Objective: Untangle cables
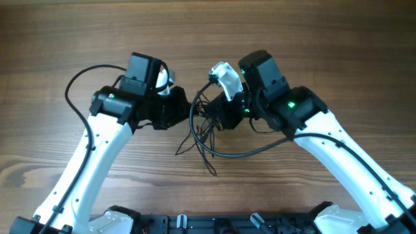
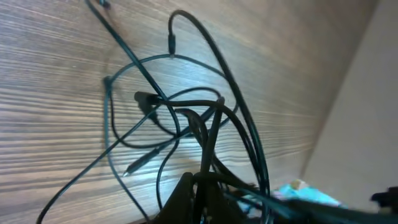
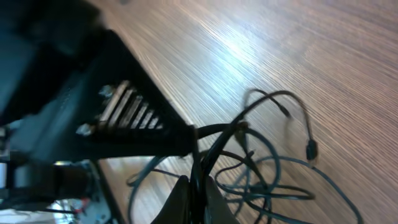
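Note:
The cables (image 1: 203, 127) are thin black cords bunched in a tangle between my two grippers at the table's middle, with loose strands trailing toward the front. My left gripper (image 1: 184, 107) is shut on strands at the tangle's left side; in the left wrist view its jaws (image 2: 202, 193) pinch cords that loop away over the wood (image 2: 186, 112). My right gripper (image 1: 218, 112) is shut on strands at the tangle's right side; in the right wrist view its jaws (image 3: 198, 190) clamp a cord bundle, with loops (image 3: 273, 162) spreading right. The left gripper's finger shows there as a dark wedge (image 3: 124, 112).
Thicker black arm cables (image 1: 260, 151) arc by the left arm (image 1: 78, 84) and over the right arm. The wooden table (image 1: 65, 39) extends all round. The arms' bases stand along the front edge (image 1: 208, 224).

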Action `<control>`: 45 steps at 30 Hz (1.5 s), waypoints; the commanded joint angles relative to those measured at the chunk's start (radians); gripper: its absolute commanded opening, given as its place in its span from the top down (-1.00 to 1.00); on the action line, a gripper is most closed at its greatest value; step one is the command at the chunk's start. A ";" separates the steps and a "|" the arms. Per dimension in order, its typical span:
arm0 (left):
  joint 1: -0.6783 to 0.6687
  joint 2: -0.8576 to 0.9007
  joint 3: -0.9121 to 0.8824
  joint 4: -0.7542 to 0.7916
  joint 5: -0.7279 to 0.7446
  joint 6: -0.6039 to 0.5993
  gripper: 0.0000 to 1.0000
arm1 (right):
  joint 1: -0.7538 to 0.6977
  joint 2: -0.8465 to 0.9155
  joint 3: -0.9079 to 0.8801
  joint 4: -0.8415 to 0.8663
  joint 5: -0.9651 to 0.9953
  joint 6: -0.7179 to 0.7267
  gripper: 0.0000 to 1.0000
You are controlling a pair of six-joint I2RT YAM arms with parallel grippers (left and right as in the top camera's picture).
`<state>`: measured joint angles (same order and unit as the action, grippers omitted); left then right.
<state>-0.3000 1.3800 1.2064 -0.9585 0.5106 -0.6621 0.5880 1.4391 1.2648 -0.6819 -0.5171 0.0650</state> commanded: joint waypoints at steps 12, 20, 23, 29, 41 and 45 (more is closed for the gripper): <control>0.067 0.008 -0.011 -0.045 -0.279 -0.057 0.92 | -0.037 -0.193 0.033 0.263 -0.186 0.302 0.91; 0.113 0.008 -0.011 -0.117 -0.409 -0.057 0.92 | -0.203 -0.292 0.033 0.133 0.014 0.355 0.91; 0.147 0.008 -0.011 -0.124 -0.412 -0.057 0.92 | -0.288 -0.308 0.033 0.064 0.062 0.356 0.91; 0.173 0.008 -0.011 -0.118 -0.367 -0.051 0.92 | -0.367 -0.303 0.033 -0.031 0.067 0.352 0.92; 0.124 0.008 -0.011 -0.020 -0.056 0.106 0.92 | -0.300 -0.140 0.033 -0.098 -0.252 0.030 -0.15; 0.095 0.008 -0.011 -0.006 -0.013 0.158 0.92 | -0.248 -0.072 0.033 -0.112 -0.252 0.013 -0.22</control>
<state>-0.1791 1.3903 1.1969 -0.9768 0.4171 -0.5724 0.3000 1.3148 1.2976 -0.7895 -0.7231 0.1413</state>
